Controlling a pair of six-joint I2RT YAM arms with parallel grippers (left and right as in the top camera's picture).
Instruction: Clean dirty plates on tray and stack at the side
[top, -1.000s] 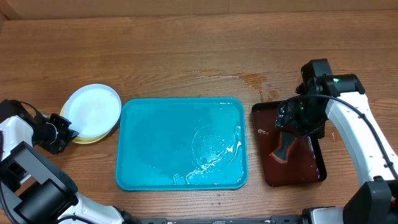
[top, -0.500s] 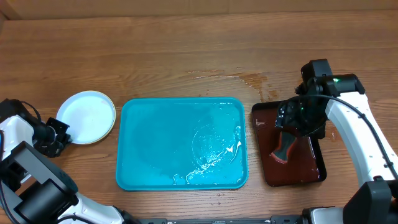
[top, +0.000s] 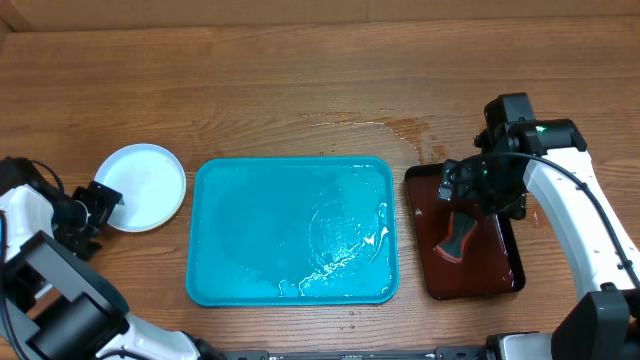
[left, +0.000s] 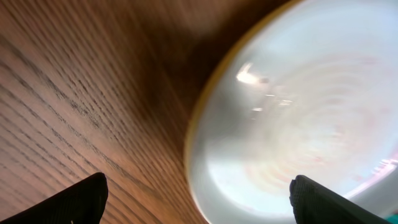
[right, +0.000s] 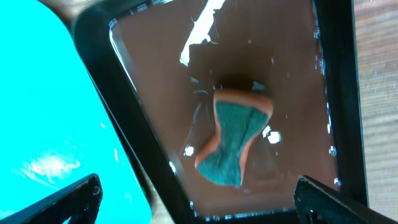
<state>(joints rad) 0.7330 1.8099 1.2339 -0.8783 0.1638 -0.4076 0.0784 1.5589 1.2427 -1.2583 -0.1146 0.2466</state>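
The blue tray (top: 250, 230) is wet. The brown tray (top: 490, 262) holds a sponge (top: 455, 238). Stacked plates (top: 145, 185) sit left. The left claw (top: 103, 200) gapes beside them; the right claw (top: 455, 185) gapes over the sponge.

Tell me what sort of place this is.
Probably a robot test bench staged as a dishwashing station, not a real kitchen: a bare wooden table, a wet turquoise tray, a sponge lying in a small brown tray, and plates stacked at the side.
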